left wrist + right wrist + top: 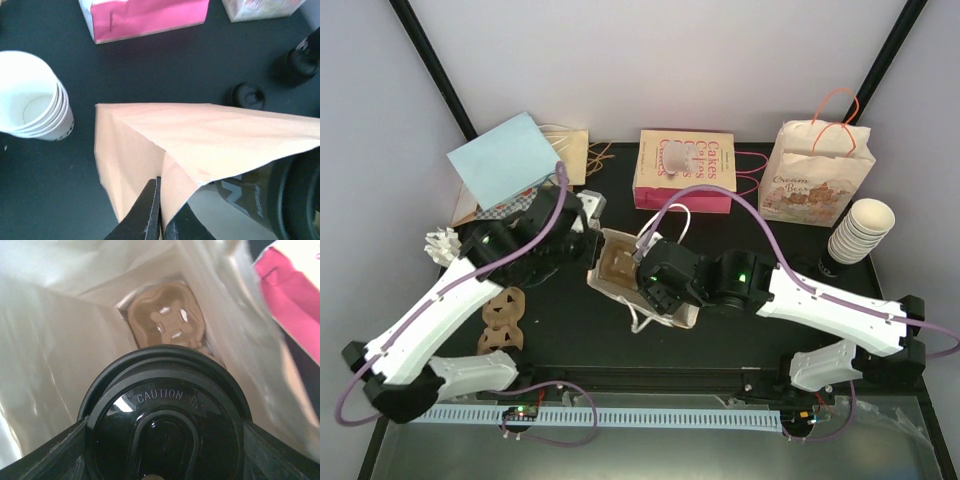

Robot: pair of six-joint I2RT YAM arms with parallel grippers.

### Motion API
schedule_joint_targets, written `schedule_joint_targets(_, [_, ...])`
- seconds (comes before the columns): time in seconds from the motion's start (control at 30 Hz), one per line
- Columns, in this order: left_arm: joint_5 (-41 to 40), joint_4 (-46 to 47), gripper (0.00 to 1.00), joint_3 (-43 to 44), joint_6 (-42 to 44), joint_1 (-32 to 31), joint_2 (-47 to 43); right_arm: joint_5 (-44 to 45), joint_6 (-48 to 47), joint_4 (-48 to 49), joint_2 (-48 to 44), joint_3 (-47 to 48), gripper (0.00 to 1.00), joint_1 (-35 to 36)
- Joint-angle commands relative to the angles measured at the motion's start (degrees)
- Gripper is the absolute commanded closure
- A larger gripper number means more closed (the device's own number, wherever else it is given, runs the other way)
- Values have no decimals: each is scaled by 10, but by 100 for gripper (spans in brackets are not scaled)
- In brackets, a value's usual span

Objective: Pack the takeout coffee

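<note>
Hanging in the mouth of the paper bag (200, 135), the lidded coffee cup (165, 400) is clamped by the right end effector (162, 455) above the pulp carrier (167, 320). The left end effector (161, 212) pinches the bag's edge; if that slips, the wall could sag and tip the cup.

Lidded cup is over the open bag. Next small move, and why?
Probably lower the right gripper straight down: its black-lidded takeout cup hangs above the brown moulded-pulp carrier at the bottom of the pale paper bag, whose rim the left gripper pinches.
</note>
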Motion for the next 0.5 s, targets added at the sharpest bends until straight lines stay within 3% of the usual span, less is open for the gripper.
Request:
schedule_joint_targets(0.0, [-33,160,99,-71,-61,-24,-85,92,-12,21,-33,-6,37,1])
schedule_joint_targets(0.1, [-41,237,98,-147,-83,-42,-145,127,-26,8,-49,-7,37,2])
schedule_joint_targets(0.23, [-45,309,98,-249,-107,-63,-200,111,-23,6,-55,-30,37,10])
schedule_joint_targets(0.47, [-20,280,98,-300,-147,-89,-206,113,35,49,-57,-93,37,84])
